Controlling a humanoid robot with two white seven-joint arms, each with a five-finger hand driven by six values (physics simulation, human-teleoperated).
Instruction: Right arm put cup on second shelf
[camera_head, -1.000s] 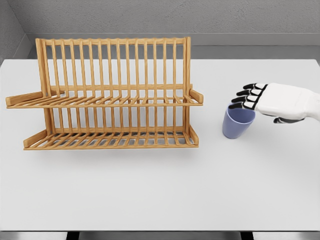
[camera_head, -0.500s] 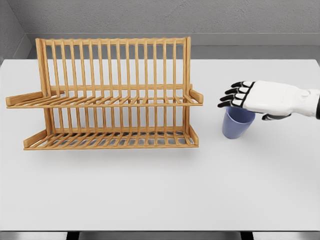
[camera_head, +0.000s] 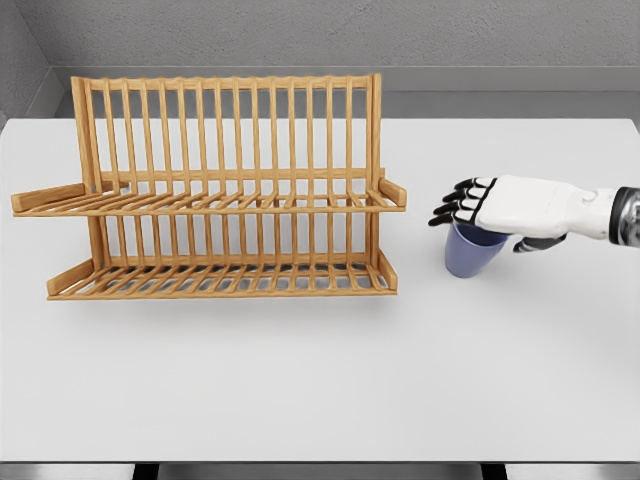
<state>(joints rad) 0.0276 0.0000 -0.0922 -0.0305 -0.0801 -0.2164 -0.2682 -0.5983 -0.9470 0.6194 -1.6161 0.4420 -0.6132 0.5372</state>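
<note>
Head view, the only view given: a white table (camera_head: 300, 380) is seen from above and in front, with a grey wall behind it. On the left half of the table a two-tier wooden dish rack (camera_head: 215, 190) is set, made of thin upright slats with two slatted shelves. The upper shelf (camera_head: 210, 203) runs across the middle of the rack; the lower shelf (camera_head: 220, 280) lies just above the table. Nothing is held on either shelf.

To the right of the rack, apart from it, a blue cup (camera_head: 470, 253) is stood upright on the table, its mouth facing up. The right hand (camera_head: 500, 206), white with black fingertips, is reached in from the right edge and is laid flat over the cup's mouth, palm down. Its fingers (camera_head: 452, 206) are stretched out side by side and extend past the cup's left rim toward the rack; the thumb is tucked low at the cup's right side. Nothing is pinched or clasped yet. The left arm is not seen.

Compared with one second and half a second ago, the hand has been carried leftward and slightly lower, from the cup's right rim to a place over the far part of the mouth. The cup has not been shifted. This is judged to be the approach to a grasp: the cup remains to be closed on, lifted and carried to the upper shelf, so the task is at an early stage.
</note>
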